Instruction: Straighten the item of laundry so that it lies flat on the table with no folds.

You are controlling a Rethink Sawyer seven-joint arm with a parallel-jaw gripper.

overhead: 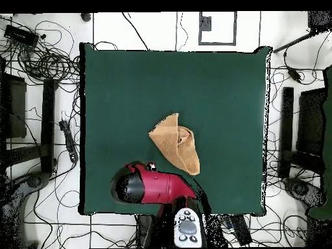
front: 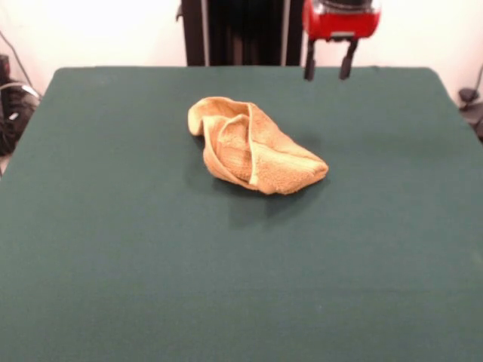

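A: Green felt of the table (front: pixel 113 286) is lying bare in front; what is sitting beyond it?

B: The towel (front: pixel 253 147) is sitting bunched near the middle, folded over itself, hem curling inward. Nothing is flattened yet; all the straightening is remaining.

A: And behind?

B: The gripper (front: pixel 327 66) is hanging released, fingers apart, holding nothing, well clear of the towel.
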